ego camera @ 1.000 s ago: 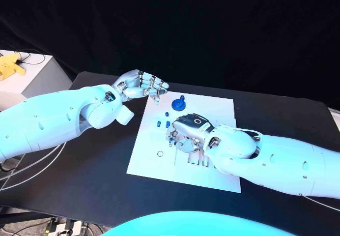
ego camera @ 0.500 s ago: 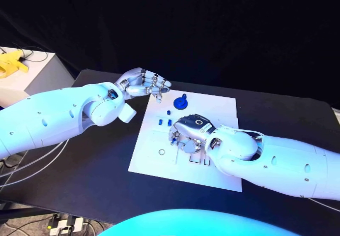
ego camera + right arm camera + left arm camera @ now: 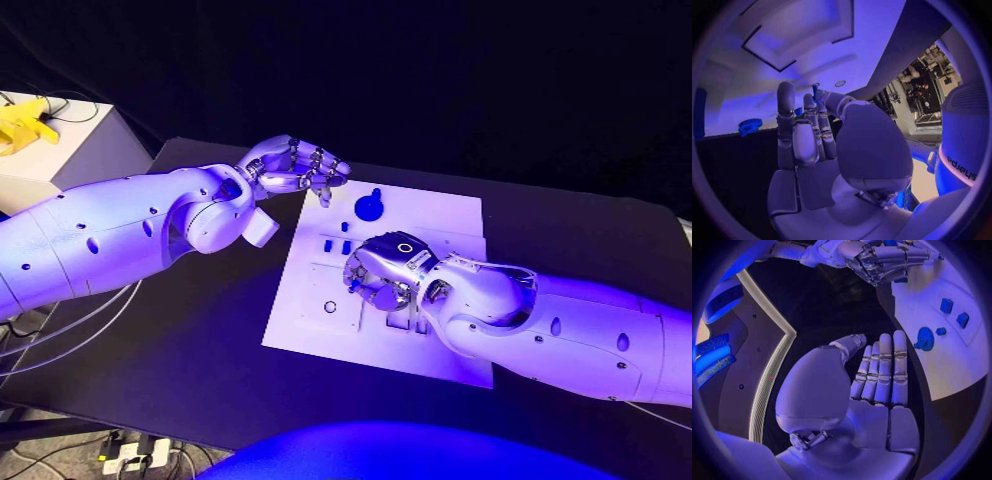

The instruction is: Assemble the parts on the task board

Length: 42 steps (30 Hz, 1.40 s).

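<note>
From the head view you have the task board (image 3: pixel 433 215) lying flat in the middle of the black tabletop (image 3: pixel 188 350), and everything else sits around that board. Your left hand (image 3: pixel 296 168) is at the board's far left corner, fingers curled loosely together, and nothing shows in them. Your right hand (image 3: pixel 387 272) is down over the board's centre, fingers bent toward the surface; you cannot tell from here whether it holds a part. A round blue part (image 3: pixel 369 208) stands on the board's far side, between the two hands, and two small blue parts (image 3: pixel 336 245) lie on the board just beside the right hand. A small round outline is marked on the board's near left area. In the left wrist view your left hand (image 3: pixel 873 380) has its fingers straight and side by side, the thumb next to them, gripping nothing — the board (image 3: pixel 942 340) lies beyond it with the round blue part (image 3: pixel 925 338) and two square blue parts (image 3: pixel 954 312) on it. In the right wrist view your right hand (image 3: pixel 807 135) has fingers bent toward the thumb, and a small blue piece (image 3: pixel 815 92) shows at the fingertips; the round blue part (image 3: pixel 749 125) sits off to one side.
</note>
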Available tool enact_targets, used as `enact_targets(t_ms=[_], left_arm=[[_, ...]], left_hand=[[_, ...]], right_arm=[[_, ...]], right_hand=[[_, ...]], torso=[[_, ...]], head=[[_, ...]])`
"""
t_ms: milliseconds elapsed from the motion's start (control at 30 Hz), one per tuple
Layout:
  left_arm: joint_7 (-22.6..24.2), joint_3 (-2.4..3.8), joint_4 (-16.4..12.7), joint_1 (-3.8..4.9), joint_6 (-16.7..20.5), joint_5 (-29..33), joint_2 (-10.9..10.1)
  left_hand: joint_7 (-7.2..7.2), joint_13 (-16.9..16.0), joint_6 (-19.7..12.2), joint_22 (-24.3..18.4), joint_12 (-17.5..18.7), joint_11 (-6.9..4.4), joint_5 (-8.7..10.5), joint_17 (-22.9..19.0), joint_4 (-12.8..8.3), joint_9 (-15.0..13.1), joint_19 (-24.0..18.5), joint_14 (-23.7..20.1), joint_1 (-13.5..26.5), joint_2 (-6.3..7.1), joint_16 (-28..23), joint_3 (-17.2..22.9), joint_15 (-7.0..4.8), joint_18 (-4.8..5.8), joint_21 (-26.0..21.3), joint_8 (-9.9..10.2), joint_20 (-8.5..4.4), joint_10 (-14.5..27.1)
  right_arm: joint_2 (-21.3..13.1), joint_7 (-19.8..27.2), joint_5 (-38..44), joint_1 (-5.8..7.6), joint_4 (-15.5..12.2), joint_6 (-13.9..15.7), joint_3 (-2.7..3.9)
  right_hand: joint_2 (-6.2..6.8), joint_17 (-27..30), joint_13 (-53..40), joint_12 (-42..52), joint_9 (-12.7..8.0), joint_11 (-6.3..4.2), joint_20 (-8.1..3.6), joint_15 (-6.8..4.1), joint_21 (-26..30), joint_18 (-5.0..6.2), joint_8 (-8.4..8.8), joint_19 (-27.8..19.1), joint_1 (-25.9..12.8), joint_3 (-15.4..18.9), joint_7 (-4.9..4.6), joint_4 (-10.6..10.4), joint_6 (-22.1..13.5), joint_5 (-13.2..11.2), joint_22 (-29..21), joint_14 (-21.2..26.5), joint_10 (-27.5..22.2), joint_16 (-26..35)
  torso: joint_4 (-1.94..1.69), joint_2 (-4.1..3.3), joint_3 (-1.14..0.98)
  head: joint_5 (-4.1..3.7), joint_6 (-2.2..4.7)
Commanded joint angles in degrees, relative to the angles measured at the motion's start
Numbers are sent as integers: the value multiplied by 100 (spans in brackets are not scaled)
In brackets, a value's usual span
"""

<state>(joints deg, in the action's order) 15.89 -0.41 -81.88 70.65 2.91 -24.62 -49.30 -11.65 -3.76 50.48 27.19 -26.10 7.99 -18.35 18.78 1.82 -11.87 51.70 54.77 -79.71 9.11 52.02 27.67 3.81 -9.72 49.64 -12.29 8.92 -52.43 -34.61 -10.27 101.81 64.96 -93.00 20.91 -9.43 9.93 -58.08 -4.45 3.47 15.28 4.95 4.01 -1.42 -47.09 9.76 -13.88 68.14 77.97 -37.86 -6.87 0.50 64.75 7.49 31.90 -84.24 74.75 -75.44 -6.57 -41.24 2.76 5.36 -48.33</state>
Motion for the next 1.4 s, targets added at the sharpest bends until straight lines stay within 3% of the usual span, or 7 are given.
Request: enact_targets(t_ms=[33,800,1033,1200,1333,1400], left_arm=[[8,3,-7,3,-40,48,11],[-22,3,0,3,-56,48,11],[-25,3,10,2,-61,48,18],[-31,3,18,2,-68,48,25],[-42,3,20,2,-70,46,25],[-43,3,20,2,-63,46,24]], left_hand=[[-21,9,1,8,21,25,-2,5,-29,7,-2,23,-60,17,-34,-10,9,-78,21,-25,-6,9],[-21,9,1,8,21,25,-2,5,-29,7,-2,23,-60,17,-34,-10,9,-78,21,-25,-6,9],[-21,9,1,8,21,25,-2,5,-29,7,-2,23,-60,17,-34,-10,9,-78,21,-25,-6,9],[-26,6,-5,13,42,30,-3,8,-27,17,-12,22,-65,8,-43,-11,14,-78,28,-23,-2,24],[-26,5,-5,13,43,30,-3,8,-26,18,-12,22,-65,7,-43,-11,14,-78,28,-23,-2,24],[-26,5,-7,14,44,31,-3,8,-27,19,-12,22,-66,7,-44,-11,14,-79,29,-23,-2,25]], right_arm=[[7,5,93,-13,-20,-82,-3],[120,-56,162,-37,165,-260,-45],[144,33,154,-44,178,-305,-56],[128,142,83,-45,153,-247,-63],[87,181,40,-46,130,-165,-65],[63,188,27,-46,120,-137,-66]], right_hand=[[-85,-6,-10,18,3,-205,-13,-34,-34,25,-37,1,35,-24,-25,-3,-12,20,5,-32,238,-33],[-82,40,-8,14,41,-200,-10,-30,-38,30,-55,-36,7,-31,-31,21,-39,24,10,-21,227,-22],[-25,138,11,4,97,-177,9,-7,-26,35,-66,-126,-66,21,-53,63,-113,27,12,13,134,18],[148,153,64,-3,115,-80,83,78,-60,22,55,-196,-280,202,-136,36,-371,266,109,26,-181,2],[418,101,80,-7,60,25,178,169,16,29,298,-191,-537,421,-220,-88,-745,204,88,19,-551,-59],[466,77,80,-5,52,45,203,190,58,36,348,-184,-571,493,-227,-120,-815,186,61,18,-688,-82]], torso=[[0,3,0],[-1,0,4],[6,2,2],[8,4,2],[7,6,-2],[7,7,-1]], head=[[9,-17],[8,-48],[14,-63],[11,-67],[7,-63],[5,-60]])
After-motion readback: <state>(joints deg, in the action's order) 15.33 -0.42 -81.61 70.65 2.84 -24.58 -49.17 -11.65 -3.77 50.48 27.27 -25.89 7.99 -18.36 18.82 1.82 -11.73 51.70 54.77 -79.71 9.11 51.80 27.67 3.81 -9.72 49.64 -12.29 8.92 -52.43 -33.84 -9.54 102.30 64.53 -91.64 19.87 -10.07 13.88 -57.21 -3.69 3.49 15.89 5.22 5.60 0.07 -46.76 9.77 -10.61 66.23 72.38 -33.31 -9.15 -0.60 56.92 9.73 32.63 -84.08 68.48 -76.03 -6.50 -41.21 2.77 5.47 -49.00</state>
